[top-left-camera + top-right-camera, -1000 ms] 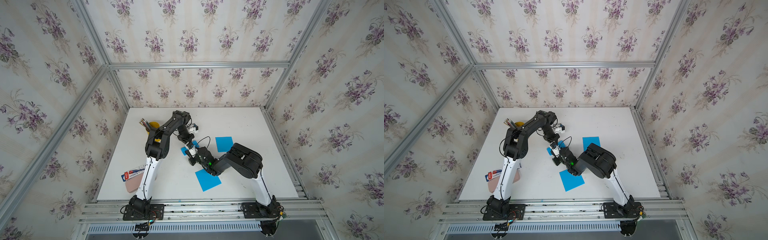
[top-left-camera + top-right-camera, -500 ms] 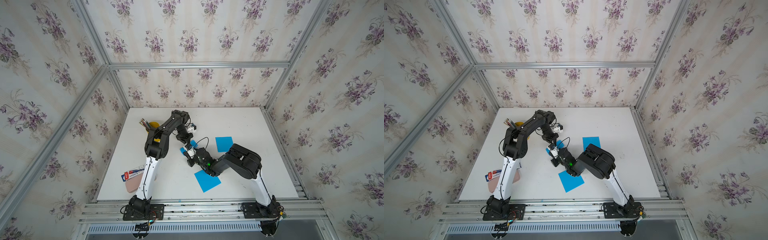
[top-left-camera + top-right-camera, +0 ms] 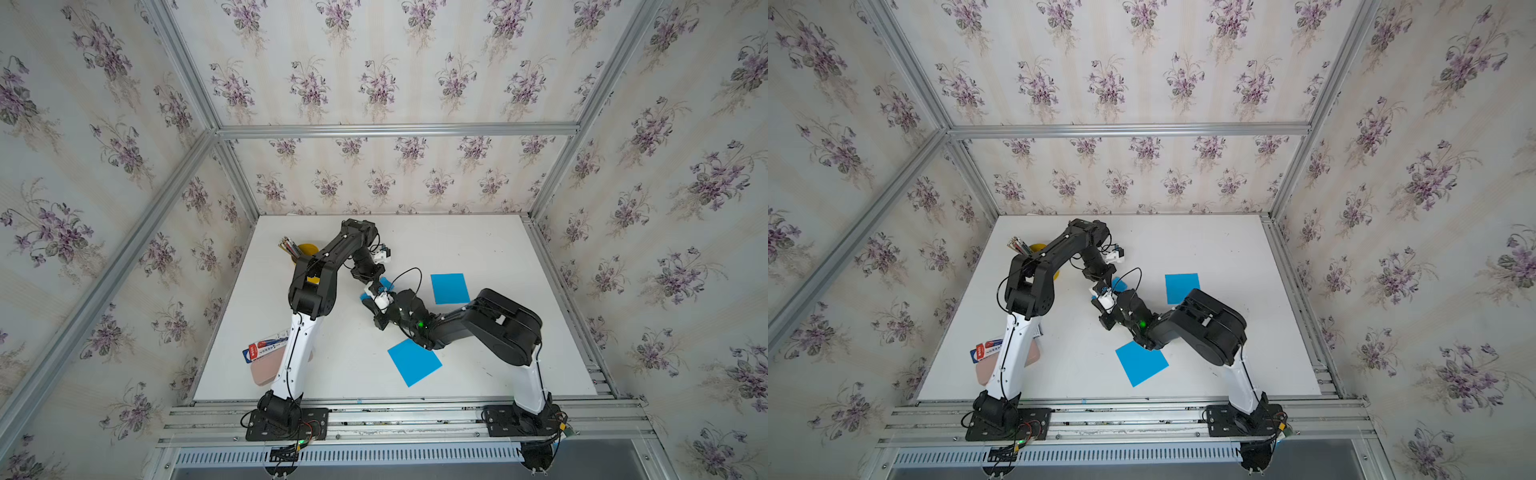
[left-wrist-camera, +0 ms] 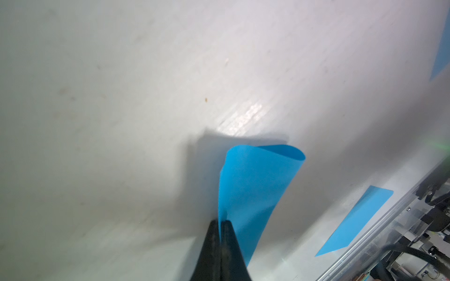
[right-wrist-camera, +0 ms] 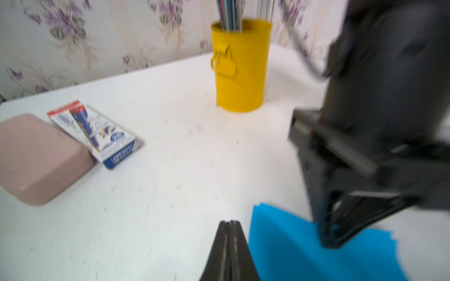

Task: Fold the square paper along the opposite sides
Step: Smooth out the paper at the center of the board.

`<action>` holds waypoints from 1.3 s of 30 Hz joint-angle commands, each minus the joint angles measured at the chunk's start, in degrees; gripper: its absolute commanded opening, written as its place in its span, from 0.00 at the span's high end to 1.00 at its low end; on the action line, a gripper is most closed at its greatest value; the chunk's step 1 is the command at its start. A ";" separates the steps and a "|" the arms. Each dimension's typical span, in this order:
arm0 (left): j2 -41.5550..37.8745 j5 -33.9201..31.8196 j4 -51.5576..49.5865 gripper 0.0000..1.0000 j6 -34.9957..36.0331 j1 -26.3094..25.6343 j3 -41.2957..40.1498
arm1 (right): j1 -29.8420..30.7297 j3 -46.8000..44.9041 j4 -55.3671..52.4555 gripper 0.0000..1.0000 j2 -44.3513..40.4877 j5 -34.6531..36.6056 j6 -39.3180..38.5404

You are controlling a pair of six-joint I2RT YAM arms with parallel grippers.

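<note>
Between the pinched-shut black fingers of the left gripper (image 4: 220,222) sits an edge of the thin blue square paper (image 4: 258,189), curled over itself near the white table's (image 4: 121,85) middle, while the right gripper (image 5: 230,222), closed on nothing, hovers just beside that sheet.

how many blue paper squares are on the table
3. The front blue paper square lies flat on the white table. The back blue paper square lies flat farther back. The curled blue paper square is pinched in the left gripper. More might be hidden.
</note>
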 commanded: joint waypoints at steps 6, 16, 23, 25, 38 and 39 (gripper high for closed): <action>-0.62 0.25 4.22 1.00 1.57 -0.90 -1.95 | -5.86 -13.08 8.65 1.00 -8.63 4.50 -0.16; 1.94 4.11 1.41 1.00 3.71 -2.40 1.19 | -6.78 -8.53 4.29 1.00 0.80 2.09 1.08; 2.55 3.64 1.22 1.00 3.47 -2.42 1.30 | -7.61 -4.17 -0.29 1.00 5.09 5.10 5.99; 2.55 3.65 1.37 1.00 3.28 -2.42 1.30 | -7.54 -3.00 -1.52 1.00 6.22 5.65 7.11; 2.60 1.96 1.05 1.00 2.80 -1.90 1.40 | -7.89 -0.01 -11.06 1.00 6.67 13.47 12.64; 2.51 1.93 1.05 1.00 2.73 -1.81 1.29 | -7.99 -0.23 -11.20 1.00 6.59 13.96 13.04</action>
